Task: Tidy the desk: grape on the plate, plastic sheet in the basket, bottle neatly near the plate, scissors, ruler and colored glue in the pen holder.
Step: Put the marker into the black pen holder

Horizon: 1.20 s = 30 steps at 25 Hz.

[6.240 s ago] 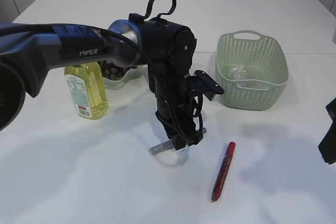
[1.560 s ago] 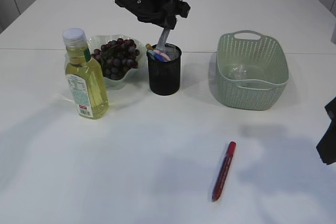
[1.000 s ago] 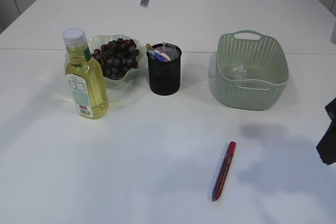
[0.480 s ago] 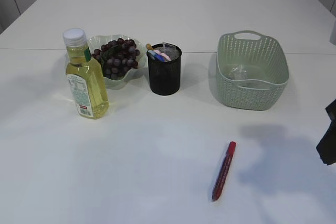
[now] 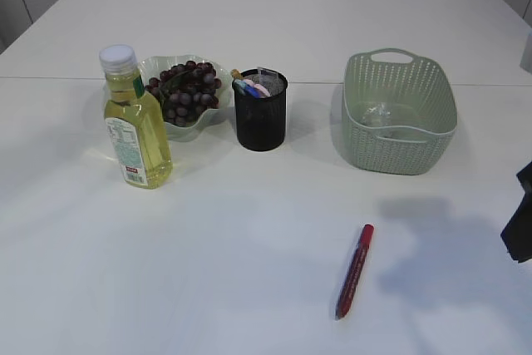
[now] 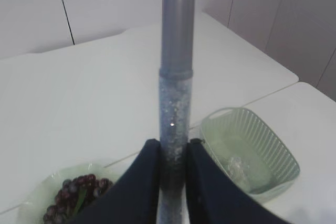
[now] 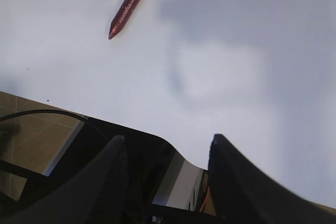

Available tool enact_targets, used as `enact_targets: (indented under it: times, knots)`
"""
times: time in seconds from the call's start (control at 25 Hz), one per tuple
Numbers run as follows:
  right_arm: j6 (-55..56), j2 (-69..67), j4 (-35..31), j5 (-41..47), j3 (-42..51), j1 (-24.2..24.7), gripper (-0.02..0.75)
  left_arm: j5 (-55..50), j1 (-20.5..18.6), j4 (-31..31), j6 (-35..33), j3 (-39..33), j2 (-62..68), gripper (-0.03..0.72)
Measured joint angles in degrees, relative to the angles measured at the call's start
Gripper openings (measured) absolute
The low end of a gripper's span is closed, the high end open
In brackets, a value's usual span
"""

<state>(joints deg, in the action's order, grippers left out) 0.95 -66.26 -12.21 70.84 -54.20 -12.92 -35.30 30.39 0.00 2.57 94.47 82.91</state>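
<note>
The step in hand is judged to be the delivery of colored glue to the pen holder [image 5: 260, 110]. In the left wrist view a silver glitter glue tube [image 6: 176, 93] is seen clamped upright in the left pincer [image 6: 168, 174], raised high above the surface [image 5: 216, 272]; neither arm nor tube is visible in the exterior view. The right pincer [image 7: 165, 153] is seen with its jaws apart and nothing between them, low at the 3 o'clock edge of the surface.

Nearest, at about 5 o'clock, a red glue pen [image 5: 354, 270] is left lying flat on the surface, well apart from the holder. For the next move, the silver tube would have to be brought down over the holder's mouth, kept upright and let go among the items already standing there. The red pen would then remain to be collected.

Farther back, the bottle [image 5: 135, 120] is stood just beside the plate [image 5: 158, 68] of grape [image 5: 184, 91] at 10 o'clock, the holder at 12, and the basket [image 5: 399, 114] at 2, with a clear plastic sheet [image 5: 378, 114] crumpled inside.

The surface is white and matte, with a seam across it. Pale panelled walls are seen behind it.
</note>
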Motion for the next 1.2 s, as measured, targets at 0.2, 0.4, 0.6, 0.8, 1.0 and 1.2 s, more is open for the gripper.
enact_targets:
  times: [0.2, 0.4, 0.6, 0.8, 1.0, 1.2]
  knots:
    - [-0.1, 0.0, 0.0, 0.0, 0.0, 0.0, 0.397, 21.5, 0.0, 2.0, 0.0, -13.1, 0.0, 0.109]
    - [-0.1, 0.0, 0.0, 0.0, 0.0, 0.0, 0.397, 47.9, 0.0, 2.8, 0.0, -23.0, 2.7, 0.109]
    - [-0.2, 0.0, 0.0, 0.0, 0.0, 0.0, 0.398, 60.4, 0.0, 2.8, 0.0, -24.4, 10.9, 0.113]
    - [-0.5, 0.0, 0.0, 0.0, 0.0, 0.0, 0.397, 69.4, 0.0, 2.3, 0.0, -24.4, 18.9, 0.116]
    - [-0.6, 0.0, 0.0, 0.0, 0.0, 0.0, 0.397, 76.1, -0.4, 0.6, 0.0, -24.1, 24.5, 0.122]
    - [-1.0, 0.0, 0.0, 0.0, 0.0, 0.0, 0.398, 76.9, -0.8, 0.0, 0.0, -20.8, 29.1, 0.125]
